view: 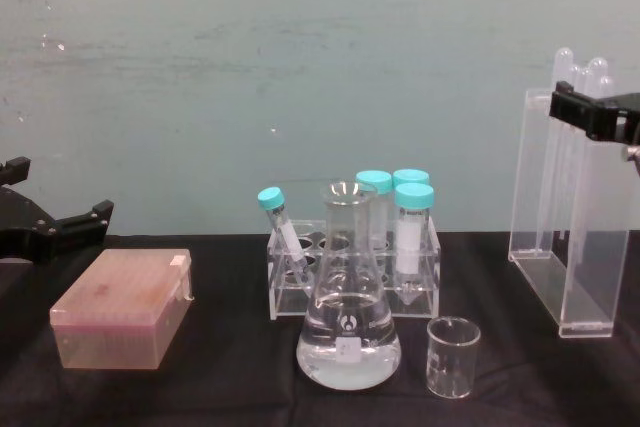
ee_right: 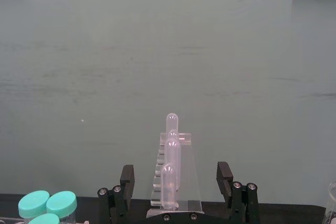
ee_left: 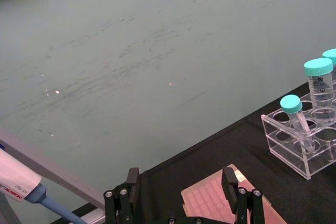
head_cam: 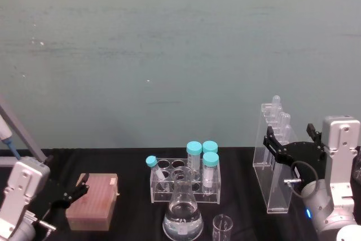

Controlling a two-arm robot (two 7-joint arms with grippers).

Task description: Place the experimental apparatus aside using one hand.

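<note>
Near the worktop's (head_cam: 130,218) right edge, the tall rack (head_cam: 274,173) of long tubes stands upright. My right gripper (ee_right: 176,178) is spread open at its upper part; I cannot tell if they touch. Flask (view: 349,332) and beaker (view: 452,357) stand mid-front. My left gripper (ee_left: 181,182) is open too, over a pink box (head_cam: 92,201) at the left side.

We read one marking with any confidence: red print on the pipette (ee_left: 14,182), at eight o'clock in the left wrist view, seemingly starting "DRAGON". The conical flask (view: 348,332) bears a small logo and a white patch, and the capped tube (ee_left: 321,90) dark graduations, all illegible.
</note>
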